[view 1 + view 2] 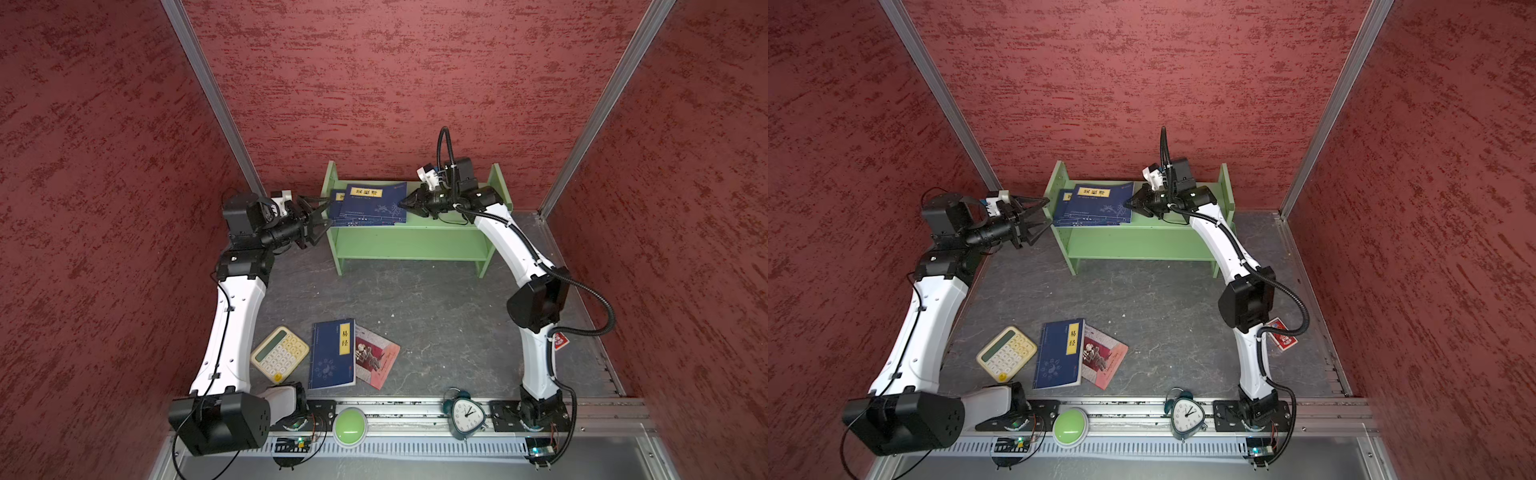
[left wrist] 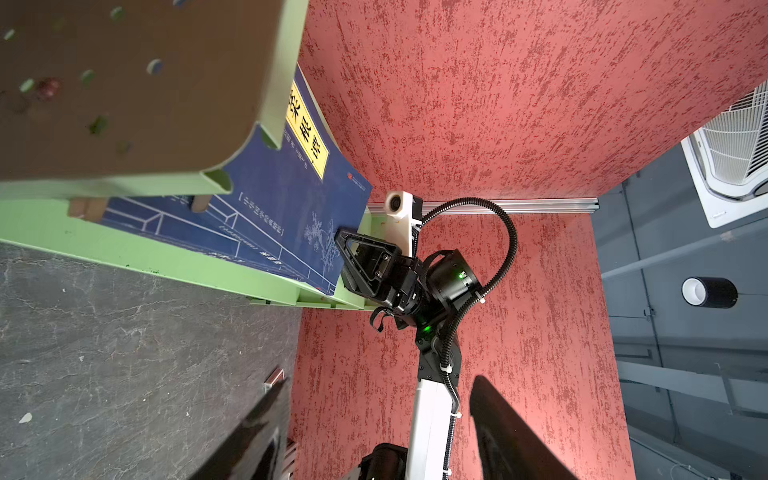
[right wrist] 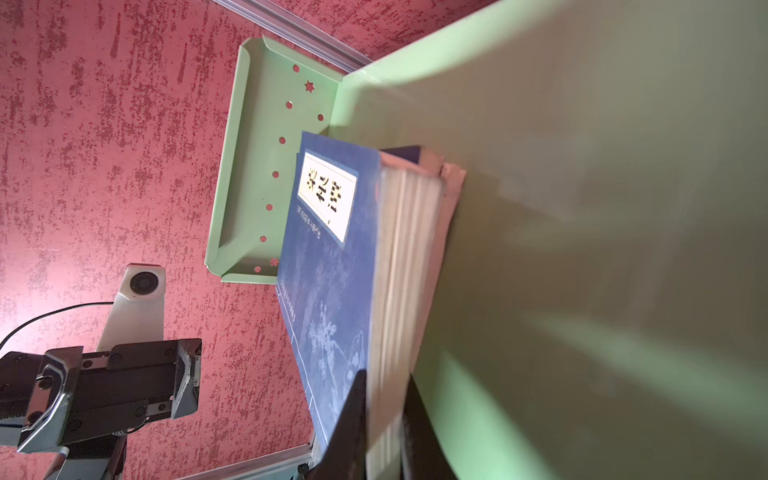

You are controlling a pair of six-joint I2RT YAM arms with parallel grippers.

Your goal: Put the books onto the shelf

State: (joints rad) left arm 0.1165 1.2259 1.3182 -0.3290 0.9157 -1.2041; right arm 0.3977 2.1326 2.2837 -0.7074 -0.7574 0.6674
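pinching top navy book (image 1: 376,203) between right gripper (image 1: 402,204) fingers (image 3: 351,428), on shelf (image 1: 409,243).

White arm shells (image 1: 232,332), black joints (image 1: 536,303), corrugated black cables (image 1: 598,307).

The shelf (image 1: 415,245) carries at least two stacked navy books (image 1: 374,205). In front of the shelf lie one navy book (image 1: 332,355), one red-pink book (image 1: 380,357), one calculator (image 1: 280,353) and one alarm clock (image 1: 465,413).

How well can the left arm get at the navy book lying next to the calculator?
Probably yes: the left gripper is open and empty by the shelf, and the navy book lies uncovered on its side of the table.
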